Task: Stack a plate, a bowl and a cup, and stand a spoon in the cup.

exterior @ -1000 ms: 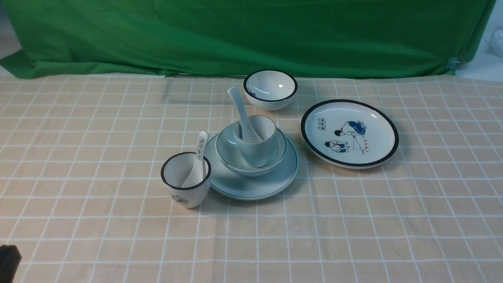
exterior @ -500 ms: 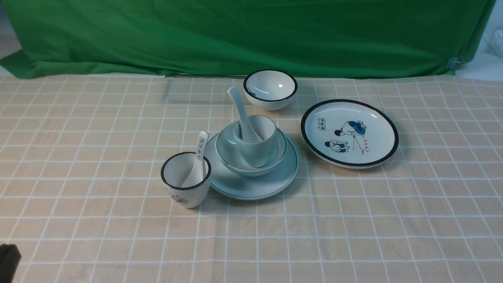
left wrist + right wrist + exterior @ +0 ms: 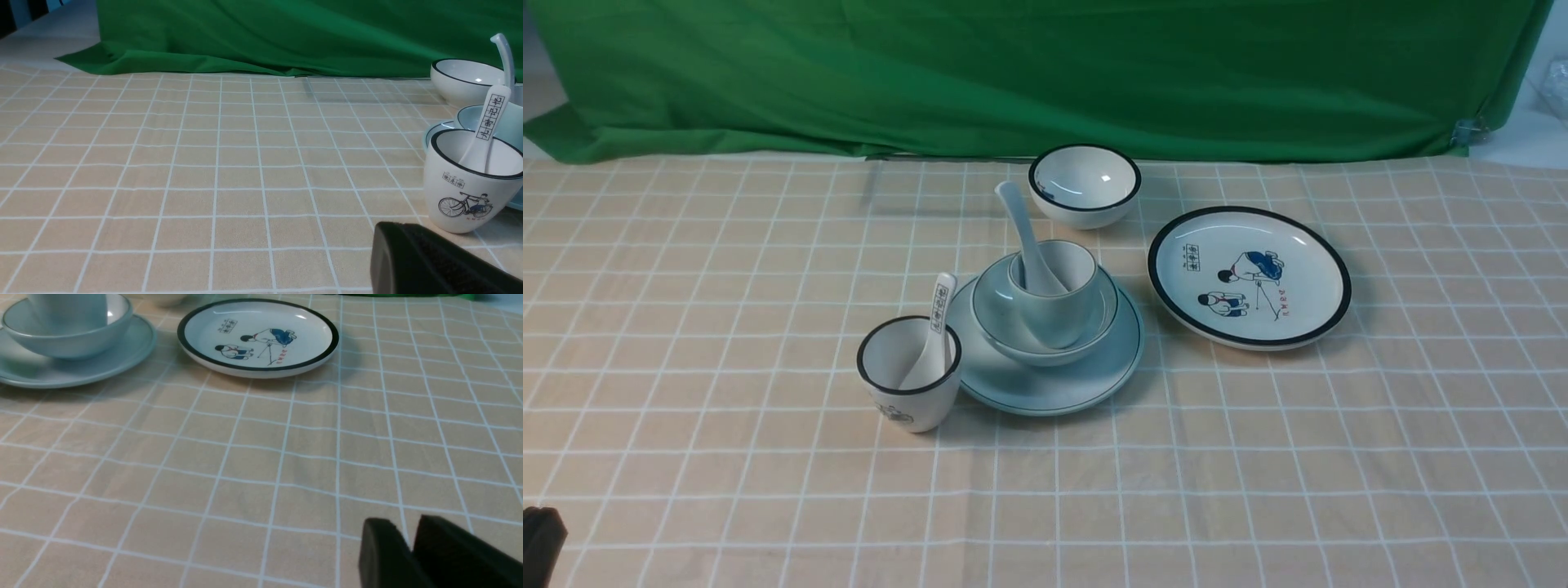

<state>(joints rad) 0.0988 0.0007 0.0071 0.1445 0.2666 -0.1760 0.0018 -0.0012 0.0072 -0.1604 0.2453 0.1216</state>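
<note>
— Front view, what have you got?

— I see the plate (image 3: 1045, 384) on the checked cloth (image 3: 1258, 457), the bowl (image 3: 1045, 314) on it, the cup (image 3: 1054, 290) in the bowl, and the spoon (image 3: 1025, 237) standing tilted in the cup.

— And the grippers?

— My left gripper (image 3: 433, 261) is closed on nothing (only a dark corner shows). The right gripper (image 3: 408, 547) has its jaws slightly apart, empty, well short of the picture plate (image 3: 257, 335).
</note>
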